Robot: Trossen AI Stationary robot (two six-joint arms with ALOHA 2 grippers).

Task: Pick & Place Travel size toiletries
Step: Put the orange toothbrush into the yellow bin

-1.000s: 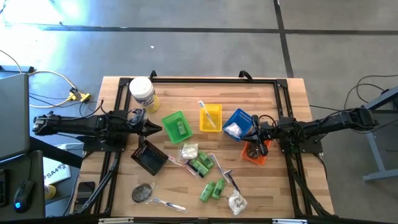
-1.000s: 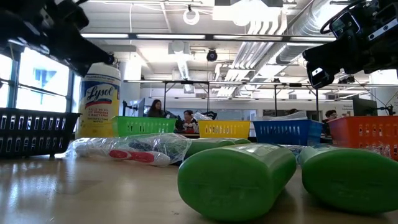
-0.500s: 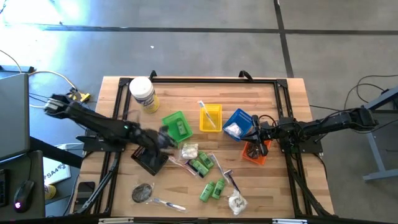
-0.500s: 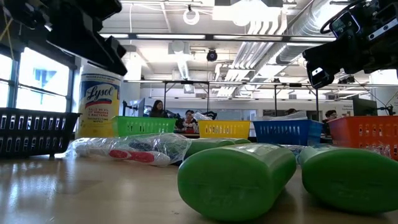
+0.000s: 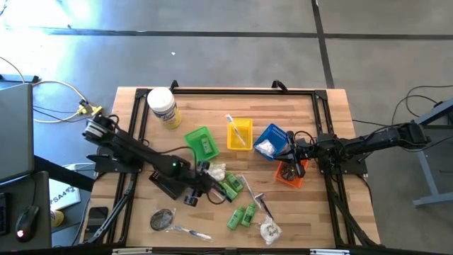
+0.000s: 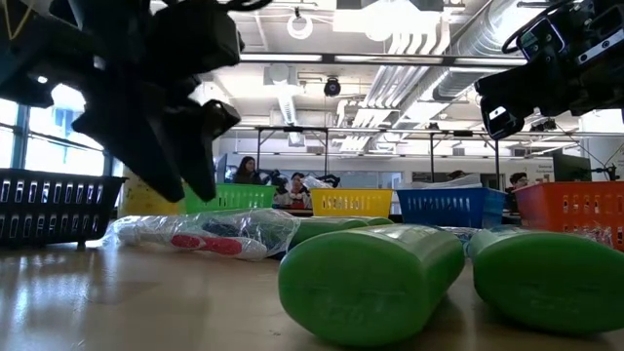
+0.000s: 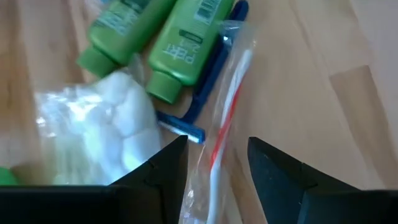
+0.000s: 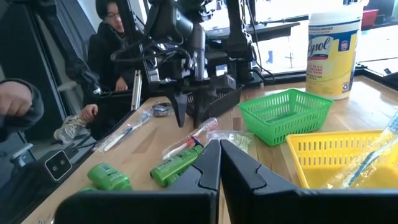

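Observation:
My left gripper (image 7: 217, 146) is open and hangs over the table's middle (image 5: 203, 188). Its fingers stand on either side of a clear-wrapped red-and-white toothbrush (image 7: 227, 106) that lies flat on the wood; the low view shows them above it, apart (image 6: 190, 190). Beside the toothbrush lie a blue razor (image 7: 202, 96), two green tubes (image 7: 183, 43) and a white cotton packet (image 7: 115, 124). More green tubes (image 5: 242, 214) lie nearer the near edge. My right gripper (image 8: 219, 152) is shut and waits above the orange tray (image 5: 289, 174).
A large white jar with a yellow label (image 5: 162, 106) stands at the far left. Green (image 5: 202, 143), yellow (image 5: 239, 134), blue (image 5: 269, 140) and black (image 5: 164, 185) trays sit across the middle. A dark sachet (image 5: 161, 219) and a white packet (image 5: 269, 229) lie near the near edge. People sit beyond the table.
My left arm has swung from the table's left edge, beside the jar, toward the middle and the near edge. It has come down over the wrapped toothbrush with its gripper tipped to point downward. The toiletries lie where they were.

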